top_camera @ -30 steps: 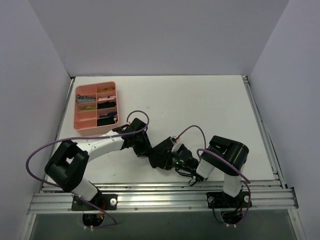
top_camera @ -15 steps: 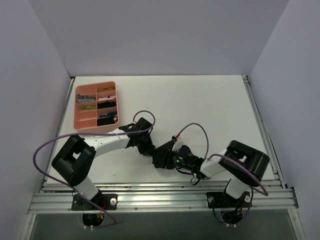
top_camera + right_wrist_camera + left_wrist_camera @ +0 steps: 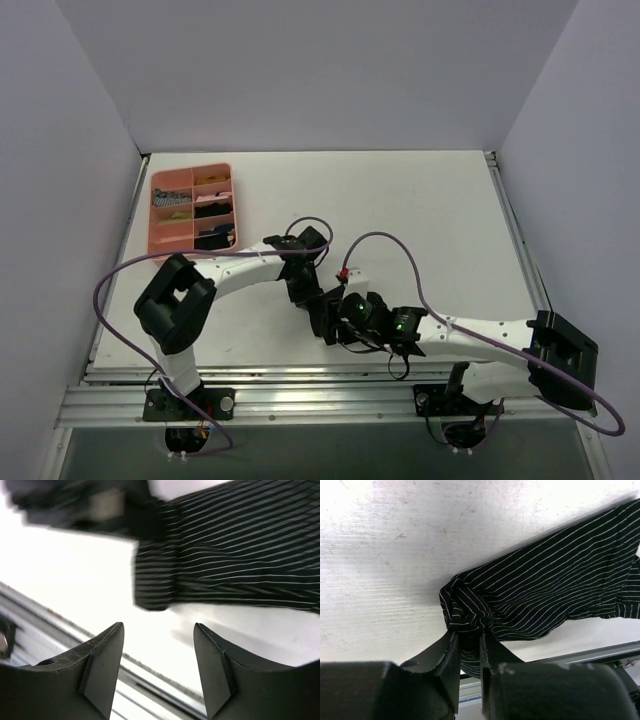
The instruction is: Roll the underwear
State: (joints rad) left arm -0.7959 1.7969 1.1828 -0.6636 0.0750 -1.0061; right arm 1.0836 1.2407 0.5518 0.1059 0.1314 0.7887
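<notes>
left jaws pinch bunched end of underwear [image 3: 545, 580]; right jaws spread, underwear just beyond them.

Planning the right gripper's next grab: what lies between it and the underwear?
Only bare table separates the right gripper from the underwear, shown in the right wrist view.

The underwear [image 3: 545, 585] is lying near the front edge of the table [image 3: 420, 200], its bunched end sitting between the fingers of the left gripper [image 3: 468, 645], the right gripper [image 3: 157, 627] facing it from the right, and the tray [image 3: 158, 250] resting at the back left.
</notes>
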